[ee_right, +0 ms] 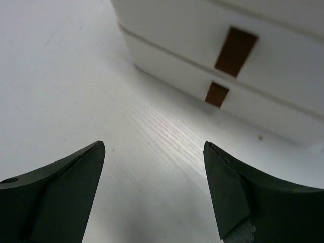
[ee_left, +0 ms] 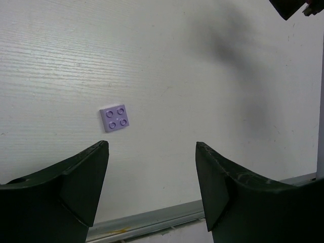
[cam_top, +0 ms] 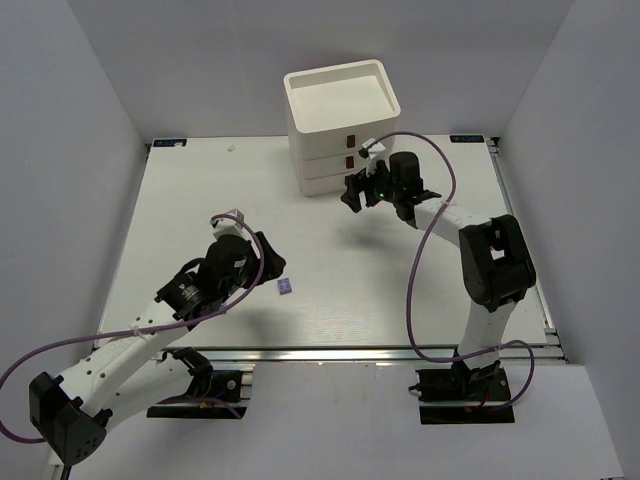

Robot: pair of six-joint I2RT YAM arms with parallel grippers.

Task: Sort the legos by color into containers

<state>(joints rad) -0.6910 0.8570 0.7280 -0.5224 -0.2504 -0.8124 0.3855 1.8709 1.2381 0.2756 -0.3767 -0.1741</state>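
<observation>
Left gripper (ee_left: pixel 152 148), wide open and empty, aims at the purple lego (ee_left: pixel 115 118) well off the chest (cam_top: pixel 340 120); right gripper (ee_right: pixel 154 147), same, faces its shut drawers (ee_right: pixel 273 104), probably to pull one.

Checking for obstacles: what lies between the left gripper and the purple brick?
Nothing but bare table between the left gripper and the purple brick, per the left wrist view.

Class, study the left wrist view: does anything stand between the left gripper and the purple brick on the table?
Nothing visible does. The purple brick lies flat on the table, just ahead of the open left gripper. It sits off towards one finger rather than centred in the gap.
</observation>
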